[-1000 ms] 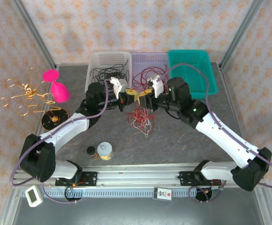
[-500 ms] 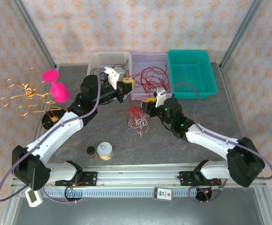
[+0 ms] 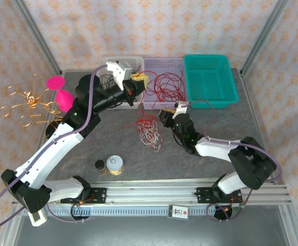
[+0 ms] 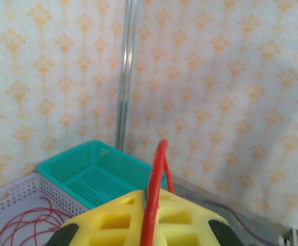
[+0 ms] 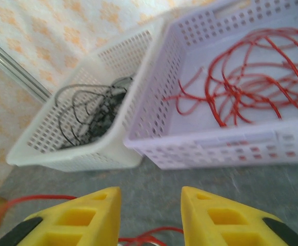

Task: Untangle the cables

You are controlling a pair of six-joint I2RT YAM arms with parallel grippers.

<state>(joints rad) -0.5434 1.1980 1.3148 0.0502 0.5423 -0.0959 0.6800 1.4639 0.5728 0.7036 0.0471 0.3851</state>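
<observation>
Left hand [image 3: 138, 80]: pinched fully shut on a red cable [image 4: 154, 174], which stands up between its yellow fingers.
Why it is held high: the arm is raised over the lavender basket [image 5: 215, 148], likely so the strand lifts free of the rest and can be dropped in with its own colour.
Right hand: [image 5: 151, 215] its fingers stand moderately apart with nothing between them. It sits low over the tabletop [image 3: 138, 159], facing the baskets, with a thin red strand lying just under the gap.
Tangled bundle [image 3: 149, 128]: red and off-white wires looped together on the tabletop, just beside the right hand and in front of the baskets.
Sorted so far: black cables [image 5: 87, 115] lie in the white basket [image 5: 77, 156] and red cables [image 5: 241, 77] in the lavender one. The teal basket [image 3: 210, 82] holds none.
Sorting logic: one colour per basket, so teal probably waits for the off-white wires.
Step in hand: pulling a red cable up out of the bundle.
Risk: its tail may snag on the bundle.
</observation>
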